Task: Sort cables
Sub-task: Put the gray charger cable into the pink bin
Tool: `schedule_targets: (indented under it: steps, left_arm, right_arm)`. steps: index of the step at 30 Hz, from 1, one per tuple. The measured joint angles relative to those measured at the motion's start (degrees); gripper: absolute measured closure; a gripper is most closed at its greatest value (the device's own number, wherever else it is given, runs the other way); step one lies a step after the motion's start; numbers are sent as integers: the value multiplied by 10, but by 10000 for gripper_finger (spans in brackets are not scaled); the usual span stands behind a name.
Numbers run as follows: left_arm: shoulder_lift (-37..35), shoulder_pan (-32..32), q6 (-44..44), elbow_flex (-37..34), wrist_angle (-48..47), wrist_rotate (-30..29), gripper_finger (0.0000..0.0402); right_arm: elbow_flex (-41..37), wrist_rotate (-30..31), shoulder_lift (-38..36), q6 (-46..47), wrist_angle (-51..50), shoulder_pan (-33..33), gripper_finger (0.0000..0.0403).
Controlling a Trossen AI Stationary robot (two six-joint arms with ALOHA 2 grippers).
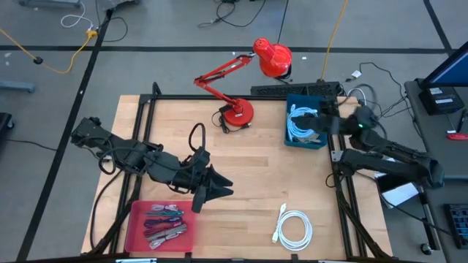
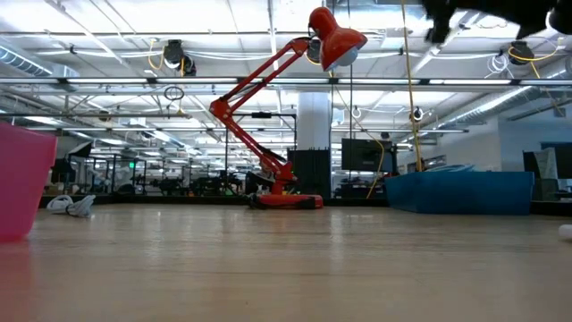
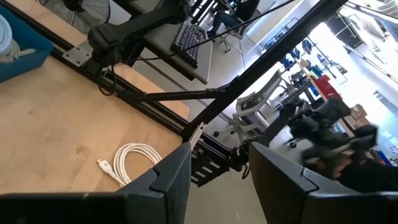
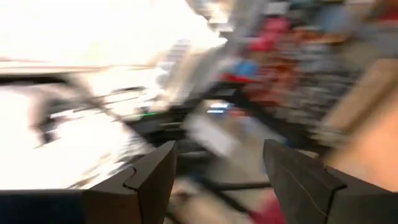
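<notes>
A white coiled cable lies flat on the table near its near right corner; the left wrist view shows it too. Light-blue and white coiled cables sit in the blue bin. Short purple, maroon, teal and grey bundles lie in the pink tray. My left gripper is open and empty above the table's middle, beside the tray. My right gripper is open and empty, raised by the blue bin at the table's right edge.
A red desk lamp stands at the table's far middle, its head reaching beyond the far edge. A black keyboard lies behind the blue bin. Bare wood stretches between lamp, bin and white cable.
</notes>
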Motion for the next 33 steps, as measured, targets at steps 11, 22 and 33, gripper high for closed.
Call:
schedule_targets:
  steps: [11, 22, 33]
  left_arm:
    - [-2, 11, 52, 0, -1, 10, 238]
    - [-2, 55, 39, 0, -10, 80, 238]
    - [-13, 122, -129, -1, -551, 47, 238]
  right_arm:
    - [32, 201, 50, -250, 387, 308, 170]
    - [346, 205, 232, -458, -15, 457, 189]
    - [515, 327, 358, -448, -499, 500, 230]
